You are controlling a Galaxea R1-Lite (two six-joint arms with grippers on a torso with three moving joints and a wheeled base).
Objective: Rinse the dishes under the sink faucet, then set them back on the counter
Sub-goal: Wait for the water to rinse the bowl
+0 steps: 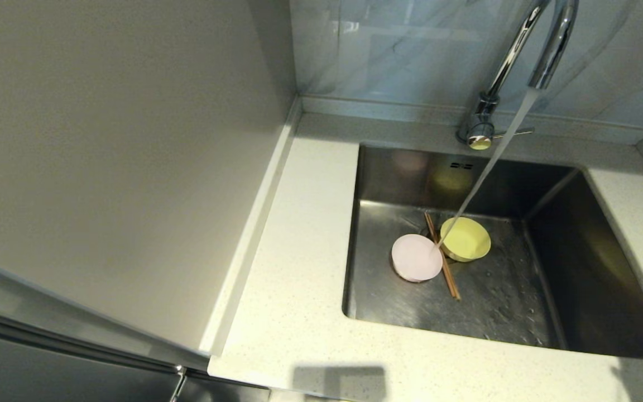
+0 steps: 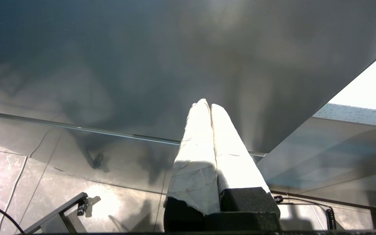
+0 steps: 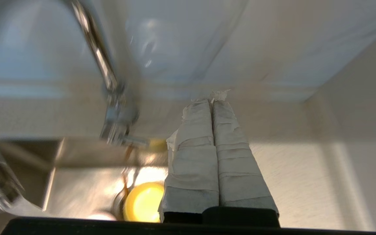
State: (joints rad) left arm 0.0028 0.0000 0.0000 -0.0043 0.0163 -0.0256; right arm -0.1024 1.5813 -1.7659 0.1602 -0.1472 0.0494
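Observation:
In the head view the steel sink (image 1: 500,312) holds the pale-pink dish (image 1: 416,257), the pale-yellow bowl (image 1: 465,239) and the brown chopsticks (image 1: 449,273) lying between them. Water streams from the chrome faucet (image 1: 545,50) and lands at the pink dish's edge, beside the bowl. Neither arm shows in the head view. My right gripper (image 3: 211,101) is shut with nothing in it, above the counter (image 3: 289,176) beside the sink, with the yellow bowl (image 3: 142,202) and the faucet (image 3: 113,98) to one side. My left gripper (image 2: 207,105) is shut and empty, off by a grey cabinet panel.
The speckled counter (image 1: 293,268) wraps the sink on the left, front and right. A plain beige wall panel (image 1: 115,151) stands along the left. Marbled tiles (image 1: 405,50) back the faucet. In the left wrist view a tiled floor (image 2: 77,195) and cables lie below.

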